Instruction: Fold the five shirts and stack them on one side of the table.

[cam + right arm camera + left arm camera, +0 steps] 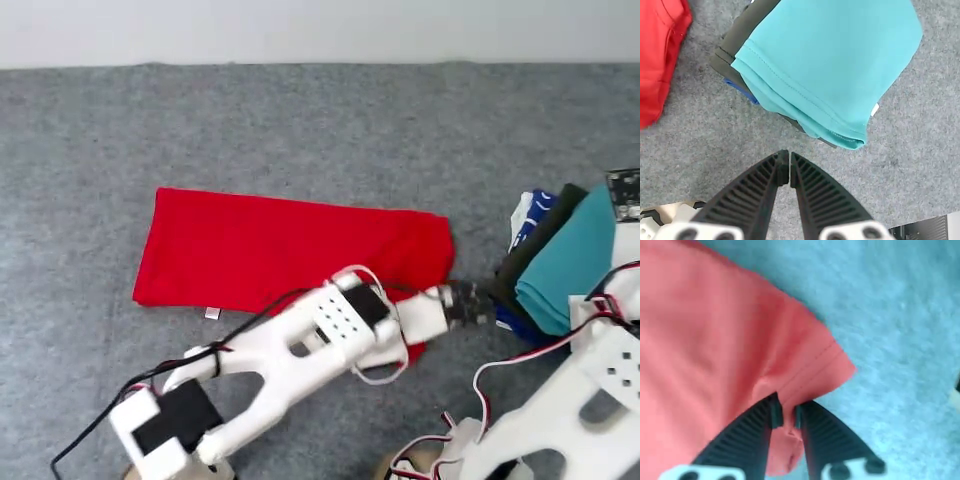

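Jaws on your left arm (300,350) are drawn narrow and pinch a raised fold of the red shirt (280,250) (705,340) between their tips, just beside its hemmed corner. In the high view, that arm runs from the lower left of the frame to the lower right corner of the red shirt, crossing over the shirt's lower edge.

The red shirt lies as a long band across the middle of the frame on the grey table (300,120). A small white tag (212,313) pokes out at its lower left edge.

Your right arm (570,410) stands at the lower right of the frame. Its jaws are closed with the tips almost touching and nothing between them. You can see bare table past the tips and the stack of folded shirts close beyond.

That stack sits at the right edge of the frame, just beside the red shirt's right end. The teal shirt (575,260) (840,65) is on top, a dark shirt (535,250) (727,50) is under it, and a blue-and-white shirt (530,210) shows at the bottom. The layers are fanned, so each lower edge peeks out towards the red shirt.
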Action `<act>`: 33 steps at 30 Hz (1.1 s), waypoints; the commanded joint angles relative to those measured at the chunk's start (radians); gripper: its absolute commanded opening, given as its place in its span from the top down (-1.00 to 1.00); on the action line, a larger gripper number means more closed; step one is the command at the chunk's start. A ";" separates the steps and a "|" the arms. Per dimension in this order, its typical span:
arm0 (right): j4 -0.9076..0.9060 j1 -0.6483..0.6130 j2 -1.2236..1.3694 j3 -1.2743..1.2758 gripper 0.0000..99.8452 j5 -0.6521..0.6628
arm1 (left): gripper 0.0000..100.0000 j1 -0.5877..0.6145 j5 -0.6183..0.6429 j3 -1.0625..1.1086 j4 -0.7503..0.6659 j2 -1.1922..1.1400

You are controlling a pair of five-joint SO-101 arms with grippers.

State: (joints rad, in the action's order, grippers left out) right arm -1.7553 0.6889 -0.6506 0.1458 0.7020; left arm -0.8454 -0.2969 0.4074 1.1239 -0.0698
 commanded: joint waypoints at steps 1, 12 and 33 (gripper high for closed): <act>-0.039 0.008 -0.024 -0.011 0.98 0.000 | 0.97 0.057 -0.017 -0.074 0.005 0.068; -0.039 0.008 -0.024 -0.008 0.98 0.000 | 0.97 0.206 -0.094 -0.228 -0.103 -0.097; -0.039 0.008 -0.024 -0.006 0.98 0.005 | 0.70 0.345 -0.133 -0.404 -0.133 -0.264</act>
State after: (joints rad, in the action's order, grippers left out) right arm -1.7553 0.6889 -0.6506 0.1458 0.7020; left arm -0.5324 -0.4074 0.0652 1.0104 -0.3399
